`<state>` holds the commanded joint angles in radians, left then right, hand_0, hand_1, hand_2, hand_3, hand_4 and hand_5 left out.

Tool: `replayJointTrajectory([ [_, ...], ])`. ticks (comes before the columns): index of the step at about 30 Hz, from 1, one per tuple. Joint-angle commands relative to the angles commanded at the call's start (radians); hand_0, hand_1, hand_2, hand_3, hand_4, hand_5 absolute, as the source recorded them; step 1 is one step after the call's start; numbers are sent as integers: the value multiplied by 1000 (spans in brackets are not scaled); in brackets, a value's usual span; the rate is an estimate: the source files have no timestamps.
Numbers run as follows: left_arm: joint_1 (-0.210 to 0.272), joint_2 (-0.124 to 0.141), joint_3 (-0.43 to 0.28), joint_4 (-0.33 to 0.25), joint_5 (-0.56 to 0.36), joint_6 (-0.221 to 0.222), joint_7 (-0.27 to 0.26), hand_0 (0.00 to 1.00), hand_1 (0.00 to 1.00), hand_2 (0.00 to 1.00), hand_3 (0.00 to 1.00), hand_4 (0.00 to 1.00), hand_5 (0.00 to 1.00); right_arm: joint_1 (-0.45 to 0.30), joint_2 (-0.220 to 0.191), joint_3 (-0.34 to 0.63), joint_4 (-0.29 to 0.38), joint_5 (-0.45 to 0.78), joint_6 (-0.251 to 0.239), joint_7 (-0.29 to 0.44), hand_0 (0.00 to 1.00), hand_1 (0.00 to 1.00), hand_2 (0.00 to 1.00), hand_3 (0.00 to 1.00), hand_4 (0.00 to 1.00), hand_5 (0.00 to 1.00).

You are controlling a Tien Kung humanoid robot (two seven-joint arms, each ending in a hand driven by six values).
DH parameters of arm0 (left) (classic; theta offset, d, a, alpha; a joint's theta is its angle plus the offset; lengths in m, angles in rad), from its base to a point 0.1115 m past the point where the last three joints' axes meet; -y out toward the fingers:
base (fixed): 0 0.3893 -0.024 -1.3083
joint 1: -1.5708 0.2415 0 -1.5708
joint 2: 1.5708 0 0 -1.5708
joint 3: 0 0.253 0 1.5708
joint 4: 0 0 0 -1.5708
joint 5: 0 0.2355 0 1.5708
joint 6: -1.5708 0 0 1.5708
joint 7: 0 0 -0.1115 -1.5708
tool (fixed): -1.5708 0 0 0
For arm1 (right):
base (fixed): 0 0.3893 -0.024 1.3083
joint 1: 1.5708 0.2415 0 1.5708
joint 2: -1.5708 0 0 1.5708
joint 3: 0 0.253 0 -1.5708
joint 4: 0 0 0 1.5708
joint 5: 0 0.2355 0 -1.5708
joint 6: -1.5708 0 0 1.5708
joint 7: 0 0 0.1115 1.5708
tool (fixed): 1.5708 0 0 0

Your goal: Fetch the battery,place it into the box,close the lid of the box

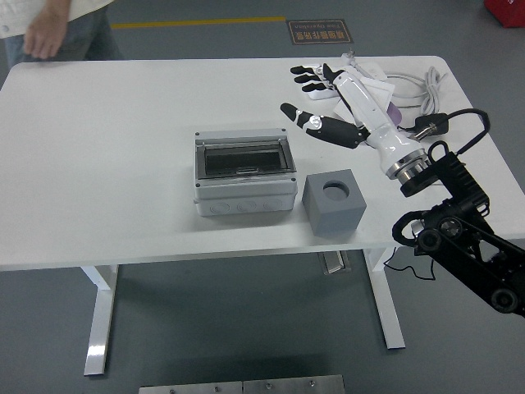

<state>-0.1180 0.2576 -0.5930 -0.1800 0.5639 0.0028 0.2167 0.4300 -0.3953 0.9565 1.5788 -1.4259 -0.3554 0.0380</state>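
Person (49,29) cut off at top.

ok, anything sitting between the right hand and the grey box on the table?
Nothing visible. The right hand is raised, fingers spread and empty, right of and beyond the grey rectangular plastic box. Only bare white table lies between them; the grey cube with a round hole sits nearer, off that line.
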Motion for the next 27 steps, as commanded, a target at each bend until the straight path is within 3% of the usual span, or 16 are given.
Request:
replayJointTrajectory([
  [1, 0, 0, 1, 0, -2, 0, -1, 628, 777, 741, 745, 660, 197, -24, 11, 28, -9, 48, -17, 35, 601, 559, 632, 649, 820, 613],
  [5, 5, -1, -4, 0, -3, 1, -2, 628, 777, 741, 745, 660, 197, -101, 54, 109, -47, 193, -37, 150, 601, 559, 632, 649, 820, 613],
  [7, 10, -3, -13, 0, 1, 1, 0, 629, 777, 741, 746, 660, 195, -135, 75, 135, -76, 271, 0, 205, 570, 512, 594, 631, 784, 559],
  [10, 19, -6, -22, 0, 5, 2, 0, 629, 777, 741, 746, 660, 195, -173, 91, 159, -106, 391, 64, 256, 570, 512, 594, 631, 784, 559],
  [12, 24, -7, -27, 0, 7, 2, 0, 629, 777, 741, 746, 660, 195, -186, 93, 167, -112, 460, 96, 256, 570, 512, 594, 631, 784, 559],
  [13, 28, -6, -31, 0, 9, 3, -1, 629, 778, 741, 745, 660, 196, -192, 91, 172, -112, 502, 112, 246, 598, 564, 607, 647, 836, 636],
  [18, 42, -2, -46, 0, 16, 3, -2, 629, 778, 741, 745, 660, 196, -198, 83, 187, -95, 609, 173, 179, 598, 564, 607, 647, 836, 636],
  [19, 44, 0, -46, 0, 16, 3, -2, 629, 778, 741, 745, 660, 197, -199, 82, 188, -90, 610, 181, 166, 693, 650, 678, 737, 863, 665],
  [20, 46, 1, -48, 0, 16, 4, -3, 629, 778, 741, 745, 660, 197, -199, 81, 189, -82, 606, 188, 151, 693, 650, 678, 737, 863, 665],
  [24, 54, 4, -58, 0, 23, 3, -5, 629, 778, 741, 745, 660, 197, -203, 78, 186, -50, 566, 183, 120, 693, 650, 678, 737, 863, 665],
  [25, 56, 5, -60, 0, 24, 3, -5, 629, 778, 741, 745, 660, 199, -204, 76, 184, -42, 557, 175, 119, 731, 668, 691, 739, 960, 818],
  [27, 59, 5, -63, 0, 27, 3, -5, 629, 778, 741, 745, 660, 199, -208, 73, 183, -27, 545, 155, 123, 731, 668, 691, 739, 960, 818],
])
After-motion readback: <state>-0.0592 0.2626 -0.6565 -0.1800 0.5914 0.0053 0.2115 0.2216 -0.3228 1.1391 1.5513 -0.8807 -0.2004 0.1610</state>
